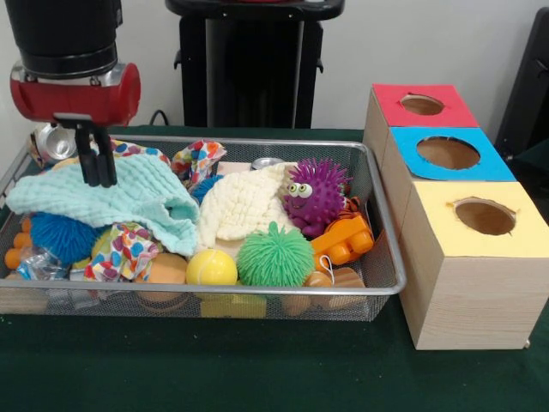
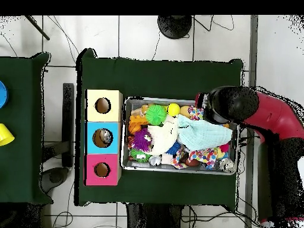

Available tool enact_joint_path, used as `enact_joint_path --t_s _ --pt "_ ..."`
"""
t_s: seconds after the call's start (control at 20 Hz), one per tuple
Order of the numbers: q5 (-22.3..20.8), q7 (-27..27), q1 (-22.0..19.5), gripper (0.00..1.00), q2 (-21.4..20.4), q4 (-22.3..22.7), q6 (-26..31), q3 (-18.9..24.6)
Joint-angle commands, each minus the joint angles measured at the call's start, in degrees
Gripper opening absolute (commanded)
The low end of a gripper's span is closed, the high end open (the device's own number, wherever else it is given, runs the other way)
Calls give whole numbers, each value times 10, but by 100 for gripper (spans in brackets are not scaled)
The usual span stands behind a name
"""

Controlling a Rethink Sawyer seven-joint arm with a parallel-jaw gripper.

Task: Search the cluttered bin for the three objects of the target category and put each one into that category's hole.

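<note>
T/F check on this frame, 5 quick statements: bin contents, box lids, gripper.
1. The gripper is down over the mint green cloth at one end of the mesh bin. True.
2. The three wooden boxes have red, blue and yellow tops, each with a round hole. True.
3. The purple spiky toy with googly eyes sits on top of the yellow box. False: it lies in the bin, beside the cream cloth.
4. The green spiky ball is outside the bin on the table. False: it is inside the bin, next to the yellow ball.
5. The orange plastic toy lies in the bin at the end nearest the boxes. True.
</note>
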Motion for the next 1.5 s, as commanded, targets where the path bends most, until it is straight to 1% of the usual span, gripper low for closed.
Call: enact_joint_path --t_s 0.05,0.2,0.55,0.8,1.1,1.2,1.25,1.4,1.5 --pt "18 -31 -29 0 33 43 -35 57" --pt "22 -28 -33 0 38 39 -35 61" --pt "30 -22 -46 0 37 52 -41 74" --pt "26 -21 -49 0 36 56 -47 78" --pt "36 -13 -70 0 47 78 -89 93" --pt "46 17 -66 0 40 91 -72 77" --pt "43 28 -62 0 31 95 -72 67" --pt "38 78 -41 0 13 90 -71 25" --pt "37 100 -31 0 9 85 -80 7"
